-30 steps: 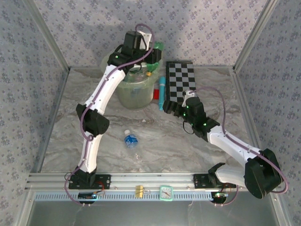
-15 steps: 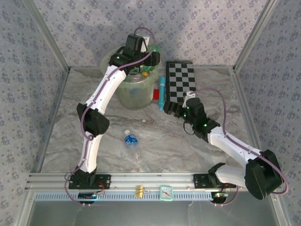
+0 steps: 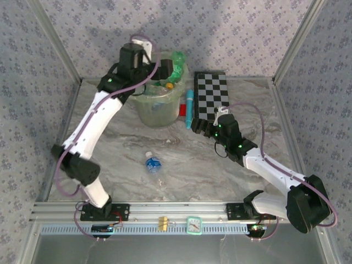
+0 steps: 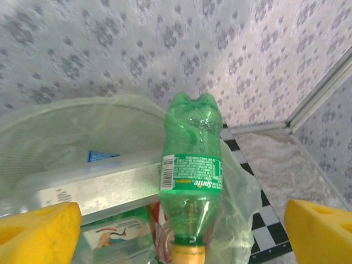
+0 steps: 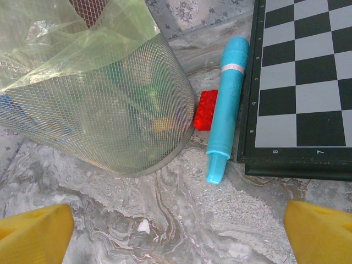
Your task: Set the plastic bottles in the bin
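The bin (image 3: 158,107) stands at the back of the table, lined with a clear bag. A green plastic bottle (image 3: 177,65) leans cap-down inside its right rim. In the left wrist view this bottle (image 4: 192,165) stands free between my wide-apart yellow fingertips (image 4: 38,228). My left gripper (image 3: 161,70) (image 4: 181,234) is open over the bin's rim (image 4: 66,118). More bottles (image 4: 115,231) lie inside the bin. A clear, blue-labelled bottle (image 3: 153,163) lies on the table. My right gripper (image 3: 201,127) (image 5: 176,234) is open and low near the bin (image 5: 99,99).
A teal tube (image 5: 225,104) and a small red block (image 5: 205,110) lie between the bin and the checkerboard (image 5: 308,82) at the back right. Patterned walls and metal posts enclose the table.
My left gripper has opened and let go of the green bottle, which now rests cap-down in the bin. The left arm has swung back to the left. The right arm is still.
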Controlling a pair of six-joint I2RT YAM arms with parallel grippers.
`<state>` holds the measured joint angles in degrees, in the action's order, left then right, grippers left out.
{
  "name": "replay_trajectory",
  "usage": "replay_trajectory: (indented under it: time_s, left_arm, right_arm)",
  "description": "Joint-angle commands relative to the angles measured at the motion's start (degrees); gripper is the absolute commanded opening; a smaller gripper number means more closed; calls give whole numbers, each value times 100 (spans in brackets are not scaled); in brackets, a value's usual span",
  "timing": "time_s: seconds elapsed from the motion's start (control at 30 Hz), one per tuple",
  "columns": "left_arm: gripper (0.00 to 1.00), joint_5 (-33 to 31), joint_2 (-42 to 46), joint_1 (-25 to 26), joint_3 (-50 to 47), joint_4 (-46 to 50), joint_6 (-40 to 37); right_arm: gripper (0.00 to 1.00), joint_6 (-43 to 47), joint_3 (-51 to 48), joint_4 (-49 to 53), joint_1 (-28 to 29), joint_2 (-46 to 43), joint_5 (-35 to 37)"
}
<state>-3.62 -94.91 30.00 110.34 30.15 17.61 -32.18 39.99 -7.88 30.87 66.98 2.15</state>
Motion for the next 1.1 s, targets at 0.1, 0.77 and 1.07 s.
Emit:
replay_trajectory:
  time_s: [0.1, 0.77, 1.07]
  left_arm:
    - [94, 72, 1134, 14, -1727, -463, 141]
    - [100, -986, 4395, 1697, -6935, 1014, 3855]
    - [100, -466, 3470, 2599, -7537, 120, 4585]
  right_arm:
    - [100, 9, 217, 213, -39, -29, -44]
    - [100, -38, 533, 396, -82, 422, -143]
    - [100, -51, 524, 436, -86, 417, -192]
